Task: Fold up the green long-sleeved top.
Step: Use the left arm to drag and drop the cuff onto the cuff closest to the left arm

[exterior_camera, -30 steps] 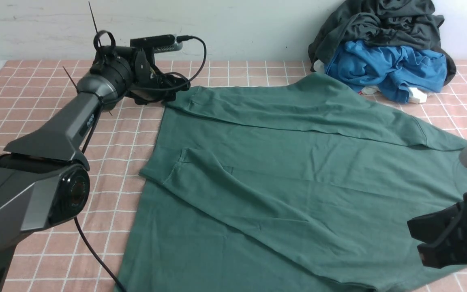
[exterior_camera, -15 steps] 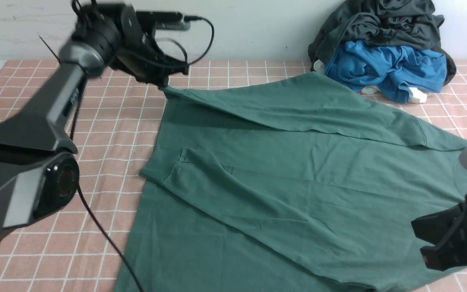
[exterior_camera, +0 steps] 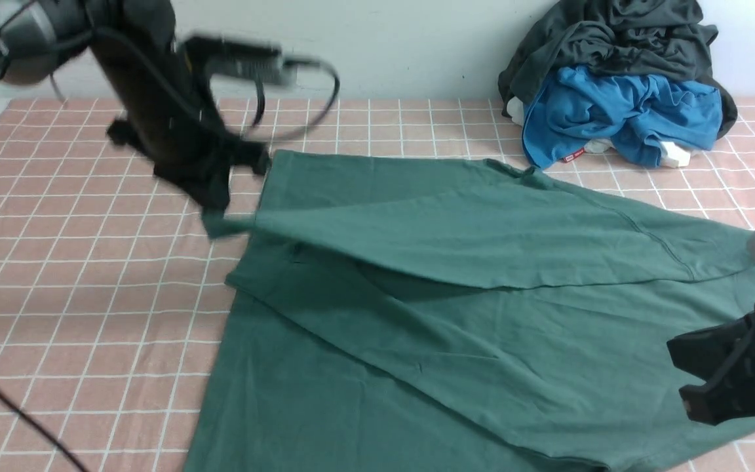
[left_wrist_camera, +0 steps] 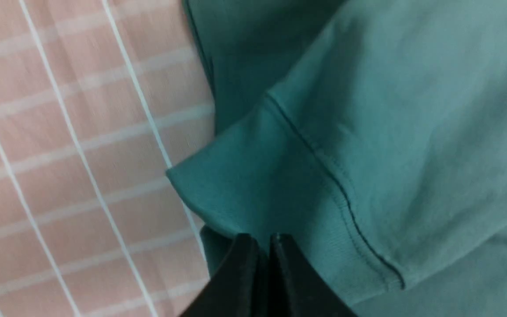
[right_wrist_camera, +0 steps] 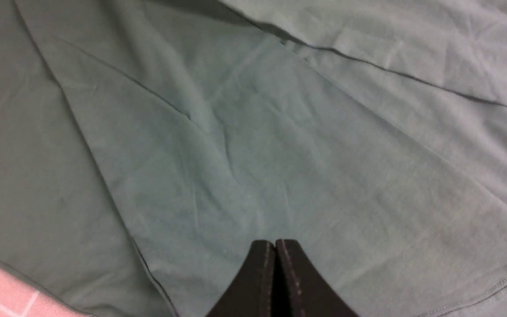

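Lately moved: left claw (left_wrist_camera: 262, 241), clamped tight on the cuff (left_wrist_camera: 253, 189) of the far sleeve (exterior_camera: 482, 229), now raised off the checked table cover (exterior_camera: 89, 295) and blurred in travel. A second ago it sat low at the garment's far edge. The sleeve trails away from this claw toward the robot's right, draped over the body of the green long-sleeved top (exterior_camera: 456, 367), which lies spread beneath and rightward of the claw. Judgement: sleeve fold under way, body folds outstanding. Right claw (right_wrist_camera: 274, 244), jaws together on nothing, hangs well above the cloth. Containers: none in view. Heaped dark and blue clothes (exterior_camera: 620, 78) lie well beyond the right claw.
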Controlling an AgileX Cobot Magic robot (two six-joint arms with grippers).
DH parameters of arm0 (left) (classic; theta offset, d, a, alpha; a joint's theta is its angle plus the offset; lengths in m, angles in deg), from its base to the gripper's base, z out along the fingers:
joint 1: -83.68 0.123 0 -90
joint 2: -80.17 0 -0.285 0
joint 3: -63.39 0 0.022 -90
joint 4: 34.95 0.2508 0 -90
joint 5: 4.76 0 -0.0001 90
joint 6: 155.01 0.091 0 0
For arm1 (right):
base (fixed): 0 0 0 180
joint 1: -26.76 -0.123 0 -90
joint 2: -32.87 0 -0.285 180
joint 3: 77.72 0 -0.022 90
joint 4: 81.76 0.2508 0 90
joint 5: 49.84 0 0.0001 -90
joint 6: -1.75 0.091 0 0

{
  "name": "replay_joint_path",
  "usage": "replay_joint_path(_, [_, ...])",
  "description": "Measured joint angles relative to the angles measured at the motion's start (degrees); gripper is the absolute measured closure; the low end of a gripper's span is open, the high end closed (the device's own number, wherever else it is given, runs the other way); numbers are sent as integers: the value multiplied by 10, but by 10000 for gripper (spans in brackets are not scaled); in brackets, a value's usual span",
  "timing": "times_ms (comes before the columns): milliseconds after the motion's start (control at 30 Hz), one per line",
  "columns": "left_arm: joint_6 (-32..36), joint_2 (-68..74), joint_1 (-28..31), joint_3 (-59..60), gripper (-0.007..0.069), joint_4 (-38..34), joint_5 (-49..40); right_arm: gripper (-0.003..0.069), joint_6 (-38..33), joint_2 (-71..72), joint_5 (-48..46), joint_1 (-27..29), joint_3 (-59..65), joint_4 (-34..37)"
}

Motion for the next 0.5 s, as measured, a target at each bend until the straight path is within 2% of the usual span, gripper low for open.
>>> replay_joint_path(133, [-4,-51,-14,132,607,28,53,673,0,0,0,0,0,25])
replay_joint_path(267, [-3,-77,-31,179,537,48,62,673,0,0,-8,0,0,37])
replay_joint_path(333, [2,-98,-43,192,458,51,69,673,0,0,-22,0,0,39])
replay_joint_path(367, [2,-98,-44,192,450,51,69,673,0,0,-24,0,0,39])
replay_joint_path(500, [5,-140,-86,235,286,56,69,673,0,0,-38,0,0,39])
